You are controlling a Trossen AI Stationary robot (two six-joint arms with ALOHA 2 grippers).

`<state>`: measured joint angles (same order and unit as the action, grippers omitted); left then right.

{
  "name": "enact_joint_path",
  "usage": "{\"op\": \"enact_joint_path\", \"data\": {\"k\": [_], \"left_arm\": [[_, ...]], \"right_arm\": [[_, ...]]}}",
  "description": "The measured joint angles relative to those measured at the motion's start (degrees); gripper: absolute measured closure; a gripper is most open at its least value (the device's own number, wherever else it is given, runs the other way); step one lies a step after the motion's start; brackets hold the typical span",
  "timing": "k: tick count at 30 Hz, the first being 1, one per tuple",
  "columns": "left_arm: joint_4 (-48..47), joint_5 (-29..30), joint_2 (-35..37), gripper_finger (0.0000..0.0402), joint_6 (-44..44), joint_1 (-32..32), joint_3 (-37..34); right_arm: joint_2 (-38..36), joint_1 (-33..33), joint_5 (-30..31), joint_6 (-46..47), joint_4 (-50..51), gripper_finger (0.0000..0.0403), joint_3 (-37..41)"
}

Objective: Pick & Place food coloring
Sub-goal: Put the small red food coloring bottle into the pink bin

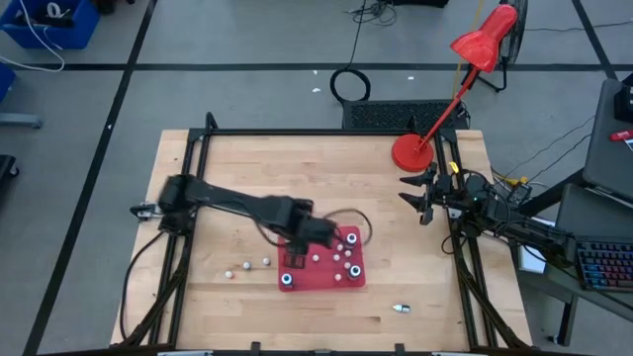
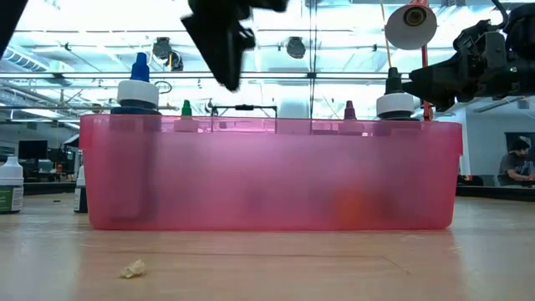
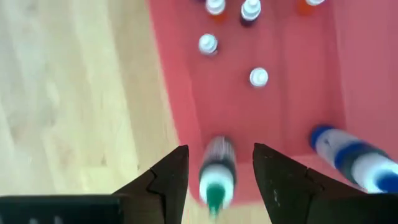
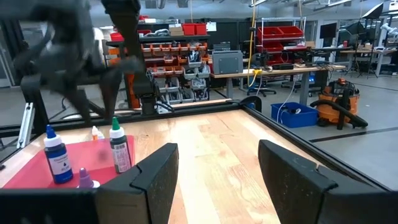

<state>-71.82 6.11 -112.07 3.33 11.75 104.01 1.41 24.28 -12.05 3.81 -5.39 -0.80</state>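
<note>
The left gripper is hanging over the far-left part of the red tray, its arm reaching in across the wooden table from the left side. In the left wrist view its two dark fingers are standing apart, and a green-capped food coloring bottle is showing right between them — blurred, with a narrow gap visible on each side, so the jaws are open above it rather than pressing on it. The bottle is resting on the tray floor. A larger blue-capped bottle is sitting just beside it inside the tray, toward the tray's corner, and several more small white-topped bottles are standing farther along the tray floor. In the right wrist view the green-capped bottle is standing upright on the red tray next to the blue one, under the blurred left arm. From above, three small bottles are standing on the bare wood just left of the tray, and one more is lying apart, to the tray's front right. The right gripper is waiting near the table's right edge, beside the red lamp base — its fingers are partly open and holding nothing.
</note>
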Motion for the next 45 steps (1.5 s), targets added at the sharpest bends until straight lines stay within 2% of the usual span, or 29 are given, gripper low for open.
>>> {"op": "enact_joint_path", "data": {"k": [2,5,11,14,18,22,27,32,39,45], "left_arm": [[1.3,0.7,5.0,0.0220,2.6,0.3,-3.7],[6.7,3.8,13.5,0.0220,7.6,1.5,-13.0],[12.3,6.0,27.2,0.0220,23.4,4.1,-32.5],[15.7,5.3,30.6,0.0220,28.3,6.8,-40.6],[22.3,3.9,30.7,0.0219,25.9,10.1,-47.3],[28.5,0.2,28.7,0.0219,25.6,11.3,-50.0],[32.4,0.4,26.7,0.0220,25.0,11.6,-50.1],[33.2,0.2,23.3,0.0220,24.1,11.6,-50.1],[34.0,-3.1,17.5,0.0220,23.4,11.6,-50.1],[35.7,-3.1,15.9,0.0220,21.8,11.6,-50.0]], "right_arm": [[0.0,0.0,0.0,0.0,0.0,0.0193,0.0],[0.0,0.0,0.0,0.0,0.0,0.0193,0.0],[0.0,0.0,0.0,0.0,0.0,0.0193,0.0],[0.0,0.0,0.0,0.0,0.0,0.0193,0.0],[0.0,0.0,0.0,0.0,0.0,0.0193,0.0],[0.0,0.0,0.0,0.0,0.0,0.0193,0.0],[0.0,0.0,0.0,0.0,0.0,0.0193,-0.1],[0.0,0.0,0.0,0.0,0.0,0.0193,-0.1],[0.0,0.0,0.0,0.0,0.0,0.0193,-0.1],[0.0,0.0,0.0,0.0,0.0,0.0193,-0.1]]}}
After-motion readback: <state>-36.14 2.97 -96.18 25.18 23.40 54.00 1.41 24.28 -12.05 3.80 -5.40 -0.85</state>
